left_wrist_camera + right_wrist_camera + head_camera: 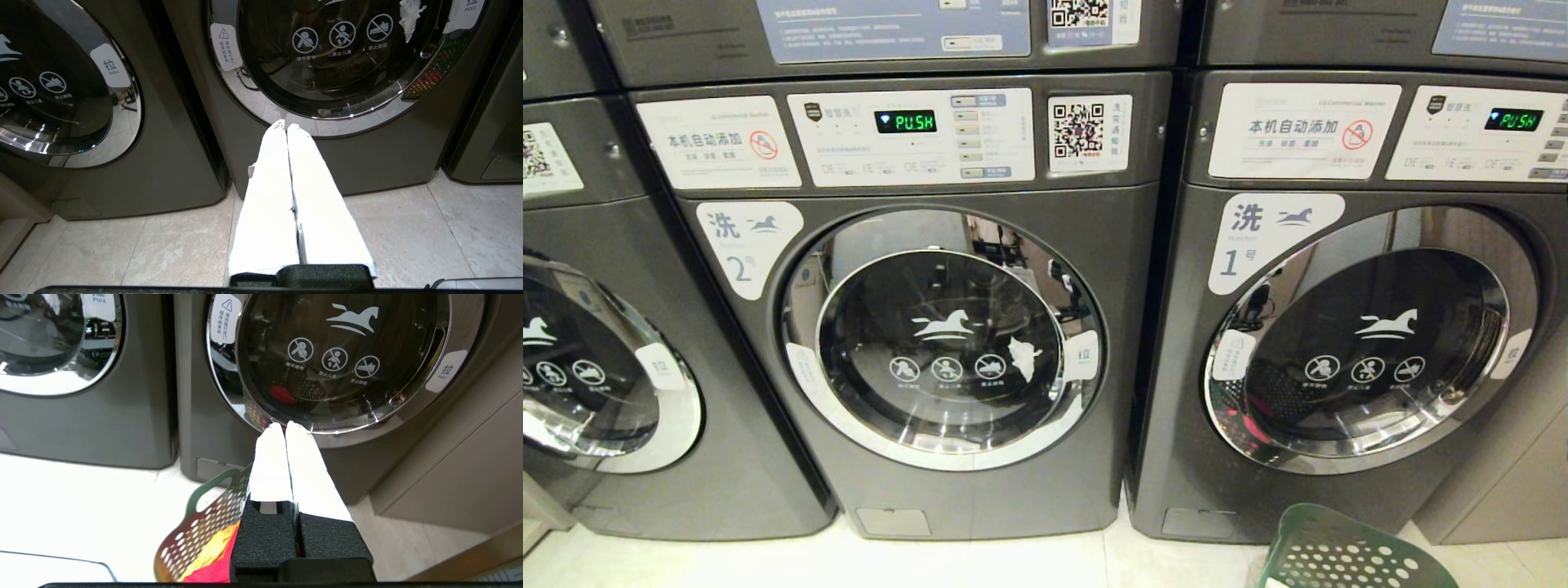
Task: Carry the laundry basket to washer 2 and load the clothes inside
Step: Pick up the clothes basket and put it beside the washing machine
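Washer 2, dark grey with a chrome-ringed glass door, stands straight ahead with its door closed; its lower front fills the left wrist view. The green laundry basket sits on the floor at the lower right, in front of washer 1. In the right wrist view the basket lies just below my right gripper, holding the pink-red and yellow clothes. My right gripper is shut and empty, near the basket. My left gripper is shut and empty, low before washer 2.
Washer 1 stands to the right of washer 2, door closed. A third grey washer is on the left. A beige cabinet side borders washer 1. Pale floor tiles run along the washers' feet.
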You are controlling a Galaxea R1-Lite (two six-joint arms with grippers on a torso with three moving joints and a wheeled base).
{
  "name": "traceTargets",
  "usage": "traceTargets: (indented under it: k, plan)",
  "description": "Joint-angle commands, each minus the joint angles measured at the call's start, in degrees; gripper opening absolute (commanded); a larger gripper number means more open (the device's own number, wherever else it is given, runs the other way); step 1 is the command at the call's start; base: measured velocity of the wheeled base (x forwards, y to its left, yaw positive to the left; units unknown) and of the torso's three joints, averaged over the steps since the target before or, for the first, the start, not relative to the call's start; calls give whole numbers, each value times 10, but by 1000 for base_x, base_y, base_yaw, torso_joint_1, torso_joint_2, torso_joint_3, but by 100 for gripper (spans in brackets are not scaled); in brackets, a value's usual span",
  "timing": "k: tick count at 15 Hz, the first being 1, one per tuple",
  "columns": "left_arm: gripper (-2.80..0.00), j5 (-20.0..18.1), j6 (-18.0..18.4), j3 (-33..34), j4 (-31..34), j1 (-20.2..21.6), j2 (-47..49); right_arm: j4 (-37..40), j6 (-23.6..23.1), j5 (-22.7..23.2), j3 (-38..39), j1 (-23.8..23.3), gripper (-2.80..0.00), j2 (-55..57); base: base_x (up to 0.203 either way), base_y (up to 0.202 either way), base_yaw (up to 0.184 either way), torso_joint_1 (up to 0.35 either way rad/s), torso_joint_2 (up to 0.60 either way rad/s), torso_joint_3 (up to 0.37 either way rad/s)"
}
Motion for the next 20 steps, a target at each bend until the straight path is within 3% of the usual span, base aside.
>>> traceTargets:
  k: [1, 4, 7, 9, 12, 16, 20]
  plan:
    - [-280, -1, 1, -1, 1, 0, 0, 10, 28, -2, -96, -7, -280, 185, 0, 0, 0, 0, 0, 0]
    - [-280, 2, 0, 0, 0, 0, 0, 19, 104, -25, -202, -14, -280, 379, 0, 0, 0, 0, 0, 0]
    - [-280, 3, -3, 0, -1, 0, 0, 23, 173, -49, -219, -18, -280, 467, 0, 0, 0, 0, 0, 0]
    - [-280, 4, -3, 1, -1, 0, 0, 20, 179, -52, -173, -17, -280, 493, 0, 0, 0, 0, 0, 0]
    - [-280, 0, 3, 0, 0, 0, 0, 18, 181, -45, -169, -15, -280, 558, 0, 0, 0, 0, 0, 0]
    - [-280, -11, 37, -1, 5, 0, 0, 18, 183, -41, -160, -17, -280, 613, 0, 0, 0, 0, 0, 0]
    - [-280, -22, 51, -1, 7, 0, 0, -9, 217, -15, -153, -17, -280, 757, 0, 0, 0, 0, 0, 0]
